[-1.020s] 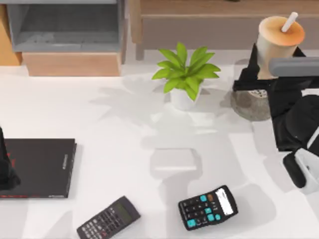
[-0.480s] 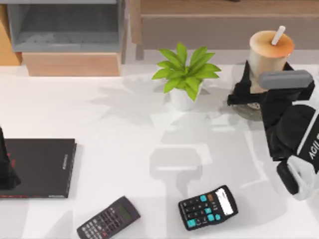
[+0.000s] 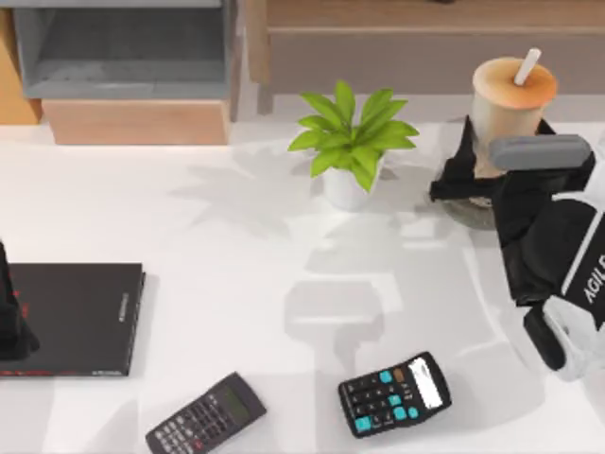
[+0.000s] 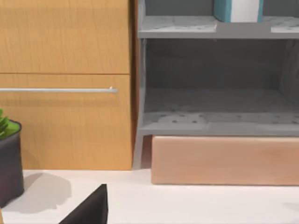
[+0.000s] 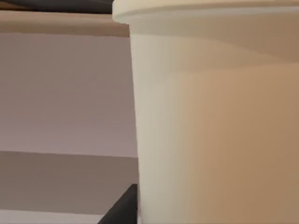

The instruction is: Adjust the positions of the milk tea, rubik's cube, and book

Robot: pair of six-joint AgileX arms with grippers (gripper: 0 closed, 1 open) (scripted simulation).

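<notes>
The milk tea (image 3: 510, 95), a beige cup with an orange-tan lid and a white straw, stands upright at the table's back right. My right gripper (image 3: 499, 156) is shut on the cup's lower half, its black fingers on either side. The cup's base is hidden behind the gripper, just above a grey round coaster (image 3: 473, 216). In the right wrist view the cup wall (image 5: 210, 126) is very close. The teal-blue book (image 4: 223, 10) stands on a grey shelf. The rubik's cube is out of view. My left arm (image 3: 9, 322) is parked at the left edge.
A potted green plant (image 3: 352, 142) stands left of the cup. A flat black book (image 3: 76, 317) lies at the left under the left arm. Two calculators (image 3: 206, 414) (image 3: 394, 393) lie near the front edge. A grey shelf unit (image 3: 123, 57) and a wooden cabinet line the back.
My right gripper has carried the milk tea left and slightly toward the front, over the coaster; in the last half second it barely moved. The left arm is still.
</notes>
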